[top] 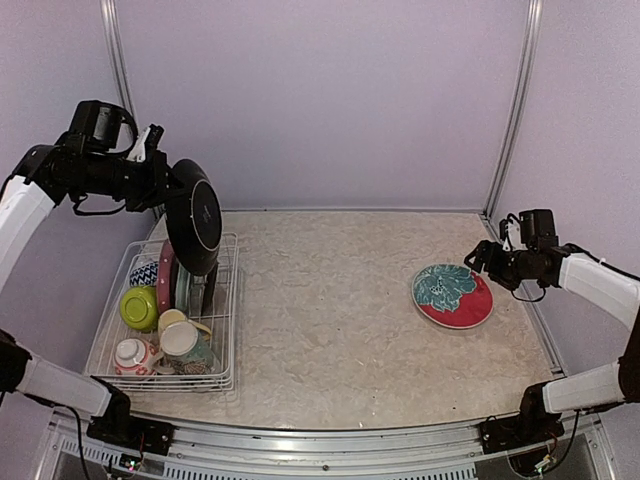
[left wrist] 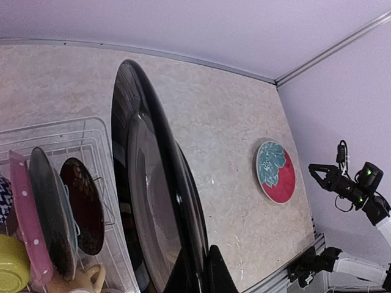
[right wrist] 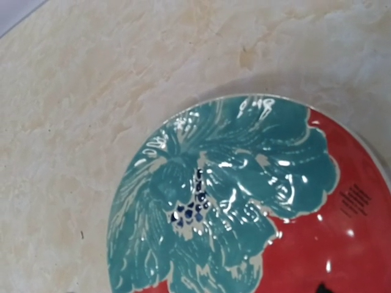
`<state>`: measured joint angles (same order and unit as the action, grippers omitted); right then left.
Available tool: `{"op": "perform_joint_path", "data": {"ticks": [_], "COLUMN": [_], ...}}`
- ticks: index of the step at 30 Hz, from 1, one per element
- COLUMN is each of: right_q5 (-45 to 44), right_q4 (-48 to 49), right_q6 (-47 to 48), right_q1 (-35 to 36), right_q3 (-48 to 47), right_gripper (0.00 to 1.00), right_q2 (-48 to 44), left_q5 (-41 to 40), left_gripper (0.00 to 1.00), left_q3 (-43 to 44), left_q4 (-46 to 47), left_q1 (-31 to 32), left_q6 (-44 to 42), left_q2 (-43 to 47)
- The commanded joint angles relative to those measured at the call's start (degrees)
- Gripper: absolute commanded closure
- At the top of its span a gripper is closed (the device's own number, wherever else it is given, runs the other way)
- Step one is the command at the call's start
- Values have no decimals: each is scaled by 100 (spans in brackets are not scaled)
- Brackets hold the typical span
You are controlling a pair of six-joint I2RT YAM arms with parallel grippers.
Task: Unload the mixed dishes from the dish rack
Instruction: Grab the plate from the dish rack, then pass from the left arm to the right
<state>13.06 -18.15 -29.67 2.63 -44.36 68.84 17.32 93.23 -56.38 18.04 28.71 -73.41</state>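
While the left hand (top: 160,183) clamps the black plate (top: 195,216) upright above the dish rack (top: 229,330) at left, lowering it into the rack comes next; the right hand (top: 482,258) hovers parted at right.

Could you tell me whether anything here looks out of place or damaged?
Nothing looks broken or spilled. The black plate is on edge above the rack only because the left hand holds it; the red flowered plate lies flat on the table.
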Motion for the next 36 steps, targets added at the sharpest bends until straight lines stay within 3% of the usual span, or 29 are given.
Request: {"op": "perform_joint_path", "data": {"ticks": [1,4,9,14,18,27,36], "right_q5": [39,109,108,378,1129,1912,2226], "right_q4": [3,56,121,359,976,2019,2919], "right_q6": [-20,-72,-188,-440,-915,-1778,-2311], "right_q1": [123,193,453,830,973,1076,1788], "right_q3": [-110,-108,-247,-411,-308,-135,-284], "right_gripper": [19,19,18,16,15,12,11], "right_q2": [35,54,139,352,408,210,1022], "left_q5": [348,-145,-2026,-3844,-4780,-5501,-5302], "left_gripper": [100,100,100,100,100,100,100], "left_q3": [451,447,75,-548,-1153,-1569,-1387], "left_q4": [1187,1596,2520,3991,5749,7786,7557], "left_q1": [622,1304,2703,3808,4384,5101,5172], "left_q6": [-452,-976,-2556,-4325,-5547,-7430,-7361], "left_q2": [280,261,-30,-818,-1568,-2927,-3286]}}
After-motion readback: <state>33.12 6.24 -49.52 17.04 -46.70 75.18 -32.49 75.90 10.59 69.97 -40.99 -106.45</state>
